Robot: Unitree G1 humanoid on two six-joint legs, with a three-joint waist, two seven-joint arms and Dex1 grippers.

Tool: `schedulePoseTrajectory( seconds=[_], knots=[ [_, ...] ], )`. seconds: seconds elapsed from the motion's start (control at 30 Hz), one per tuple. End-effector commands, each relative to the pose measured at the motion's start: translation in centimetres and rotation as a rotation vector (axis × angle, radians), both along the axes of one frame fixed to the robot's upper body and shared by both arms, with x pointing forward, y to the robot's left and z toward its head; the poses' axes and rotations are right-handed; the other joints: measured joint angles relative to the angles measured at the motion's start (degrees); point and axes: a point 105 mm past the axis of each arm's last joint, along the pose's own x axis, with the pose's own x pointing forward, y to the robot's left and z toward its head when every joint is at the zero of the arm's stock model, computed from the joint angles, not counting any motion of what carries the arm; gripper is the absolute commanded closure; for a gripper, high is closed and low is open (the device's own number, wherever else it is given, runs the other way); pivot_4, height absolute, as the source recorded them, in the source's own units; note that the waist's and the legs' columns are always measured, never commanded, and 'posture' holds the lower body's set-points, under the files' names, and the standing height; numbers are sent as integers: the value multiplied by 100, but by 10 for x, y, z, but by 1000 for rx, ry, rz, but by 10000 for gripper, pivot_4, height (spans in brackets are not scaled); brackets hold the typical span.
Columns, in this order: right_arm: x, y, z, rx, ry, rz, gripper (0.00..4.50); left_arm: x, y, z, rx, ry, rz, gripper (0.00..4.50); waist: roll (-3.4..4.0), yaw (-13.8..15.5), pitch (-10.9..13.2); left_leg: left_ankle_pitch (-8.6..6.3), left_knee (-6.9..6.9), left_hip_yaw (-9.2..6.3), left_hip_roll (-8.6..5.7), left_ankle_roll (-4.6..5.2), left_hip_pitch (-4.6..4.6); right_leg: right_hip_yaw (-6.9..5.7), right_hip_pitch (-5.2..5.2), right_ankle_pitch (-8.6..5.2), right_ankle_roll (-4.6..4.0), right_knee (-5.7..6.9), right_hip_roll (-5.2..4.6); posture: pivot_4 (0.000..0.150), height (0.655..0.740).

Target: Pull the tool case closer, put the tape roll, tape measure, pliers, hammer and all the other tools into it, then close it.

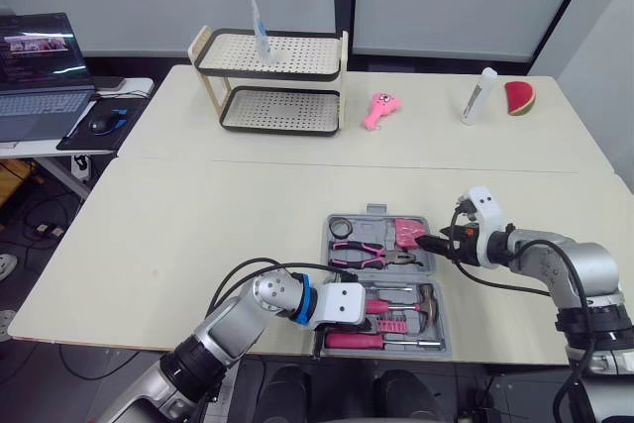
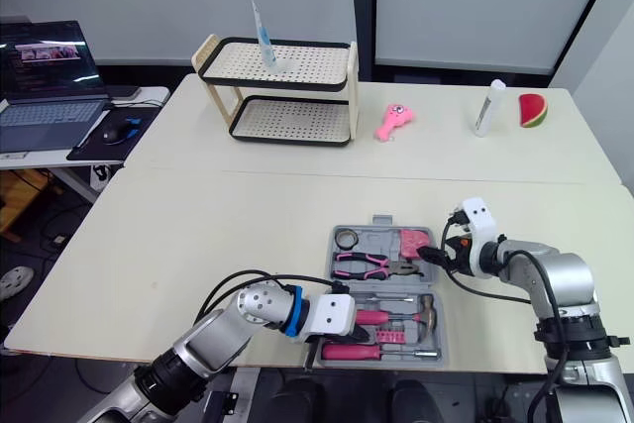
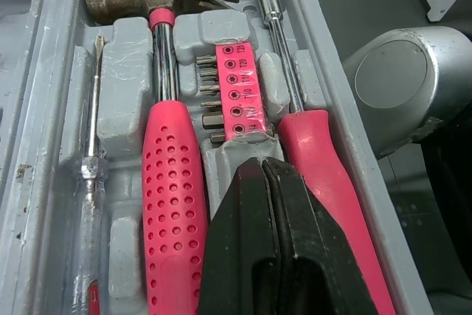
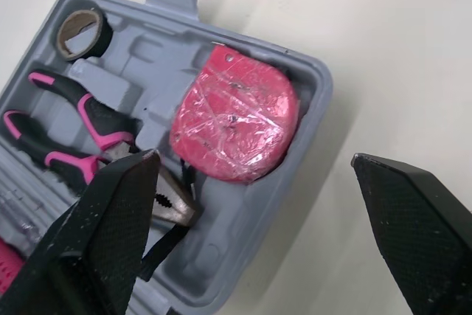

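The grey tool case (image 1: 328,257) lies open and flat near the table's front edge. Its far half holds the tape roll (image 4: 81,31), pink-handled pliers (image 4: 81,138) and the pink tape measure (image 4: 236,112). Its near half holds the hammer (image 3: 173,204), a pink bit strip (image 3: 234,86), a pink screwdriver (image 3: 324,160) and a clear-handled screwdriver (image 3: 88,182). My left gripper (image 3: 263,161) is shut and empty, low over the bit strip between hammer and screwdriver. My right gripper (image 4: 254,156) stands wide open at the case's right side, straddling the tape measure corner without holding anything.
On the far table stand a two-tier rack (image 1: 272,81), a pink toy (image 1: 379,110), a white bottle (image 1: 477,96) and a watermelon slice (image 1: 519,98). A laptop (image 1: 40,76) and mouse (image 1: 102,123) sit on a side desk at left.
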Motion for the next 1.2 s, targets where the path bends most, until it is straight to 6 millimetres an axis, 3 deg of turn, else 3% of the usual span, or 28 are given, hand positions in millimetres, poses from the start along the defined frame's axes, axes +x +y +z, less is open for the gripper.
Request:
schedulePoseTrajectory(
  seconds=[0.03,0.27,0.4,0.7,0.93,1.2],
  knots=[
    [7,1,6,0,-66,-24,287,-7,15,-23,103,60,17,45000,1,-1,0,0,0,1,0,0,0,0,0,0,0,0,0,1500,7400],
    [11,14,-12,81,-2,-71,287,-7,15,-25,112,63,12,45000,7,-9,-5,0,-2,2,-1,0,0,-1,-2,0,0,1,1,1500,7400],
    [13,23,-7,191,31,-61,287,-8,16,-26,121,71,5,45000,9,-16,-9,0,-2,4,0,0,4,-2,-1,0,0,1,2,1500,7400],
    [9,44,-12,242,27,25,287,-9,21,-33,150,83,-8,45000,16,-27,-13,-1,-5,2,3,1,4,1,-3,0,0,1,4,1500,7400],
    [10,60,1,357,-2,96,287,-17,28,-38,181,99,-36,45000,23,-46,-19,-1,-12,5,6,1,9,0,-6,0,0,1,8,1500,7400],
    [12,57,11,361,-52,141,287,-22,35,-43,203,105,-51,45000,24,-48,-21,-1,-15,5,7,2,11,1,-6,0,0,0,10,1500,7400]
  ],
)
